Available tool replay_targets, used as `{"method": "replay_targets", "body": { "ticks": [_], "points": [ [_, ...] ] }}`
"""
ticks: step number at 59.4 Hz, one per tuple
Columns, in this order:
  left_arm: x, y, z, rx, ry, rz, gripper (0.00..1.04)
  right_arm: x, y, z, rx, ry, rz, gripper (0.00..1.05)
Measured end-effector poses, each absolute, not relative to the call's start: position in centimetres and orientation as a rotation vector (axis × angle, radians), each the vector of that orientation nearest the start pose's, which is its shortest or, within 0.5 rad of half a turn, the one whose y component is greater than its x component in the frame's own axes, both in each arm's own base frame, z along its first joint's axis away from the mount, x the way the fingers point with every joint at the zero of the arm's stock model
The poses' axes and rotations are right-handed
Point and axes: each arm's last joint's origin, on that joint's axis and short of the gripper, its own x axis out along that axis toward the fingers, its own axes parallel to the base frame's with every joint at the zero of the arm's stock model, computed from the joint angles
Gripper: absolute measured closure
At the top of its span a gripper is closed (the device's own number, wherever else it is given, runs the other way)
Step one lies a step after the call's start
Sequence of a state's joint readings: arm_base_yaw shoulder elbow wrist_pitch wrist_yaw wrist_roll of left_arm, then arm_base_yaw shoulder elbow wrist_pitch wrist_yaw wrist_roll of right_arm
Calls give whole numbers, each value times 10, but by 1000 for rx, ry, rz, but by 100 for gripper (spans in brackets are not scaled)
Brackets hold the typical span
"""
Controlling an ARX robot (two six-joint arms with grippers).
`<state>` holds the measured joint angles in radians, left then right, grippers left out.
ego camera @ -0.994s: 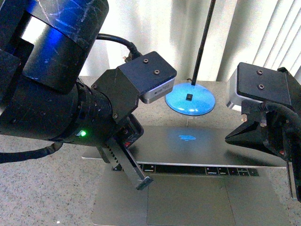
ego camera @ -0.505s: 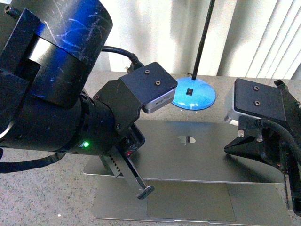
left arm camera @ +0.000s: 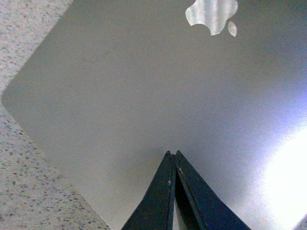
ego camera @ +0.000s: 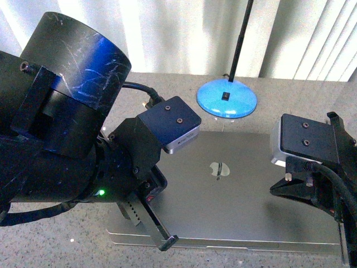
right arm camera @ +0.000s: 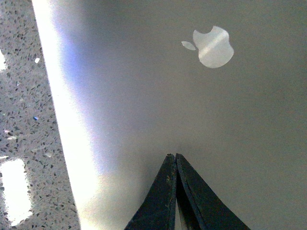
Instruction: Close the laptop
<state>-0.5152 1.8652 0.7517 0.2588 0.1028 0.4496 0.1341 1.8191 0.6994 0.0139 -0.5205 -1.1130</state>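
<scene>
The grey-silver laptop (ego camera: pixel 240 201) lies on the table with its lid down flat, and its shiny apple logo (ego camera: pixel 220 168) faces up. Only a thin seam shows along its front edge; keys and screen are hidden. My left gripper (ego camera: pixel 168 242) is shut with nothing in it, its tip over the lid's front left part. In the left wrist view the shut tips (left arm camera: pixel 172 153) point at the bare lid (left arm camera: pixel 144 96). My right gripper (right arm camera: pixel 172 155) is also shut and empty, its tip close above the lid (right arm camera: pixel 192 110), near the right side.
A round blue lamp base (ego camera: pixel 227 103) with a thin black pole (ego camera: pixel 241 39) stands just behind the laptop. Speckled stone tabletop (ego camera: pixel 56 234) surrounds it. White blinds (ego camera: pixel 312 39) hang at the back. My bulky left arm (ego camera: pixel 67 139) fills the left foreground.
The lid has swung down from half open, covering the keyboard and trackpad, until it lies flat. Both shut grippers have come down and forward with it.
</scene>
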Motion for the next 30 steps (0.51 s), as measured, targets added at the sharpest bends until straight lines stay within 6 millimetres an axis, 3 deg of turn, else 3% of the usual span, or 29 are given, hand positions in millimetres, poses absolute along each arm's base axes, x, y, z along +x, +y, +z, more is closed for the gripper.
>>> {"method": "replay_targets", "body": {
  "ticks": [20, 30],
  "points": [
    [271, -153, 68, 555, 741, -774, 101, 273, 53, 62, -716, 671, 1097, 102],
    [273, -136, 74, 473, 742, -736, 101, 272, 58, 74, -650, 619, 1082, 102]
  ]
}}
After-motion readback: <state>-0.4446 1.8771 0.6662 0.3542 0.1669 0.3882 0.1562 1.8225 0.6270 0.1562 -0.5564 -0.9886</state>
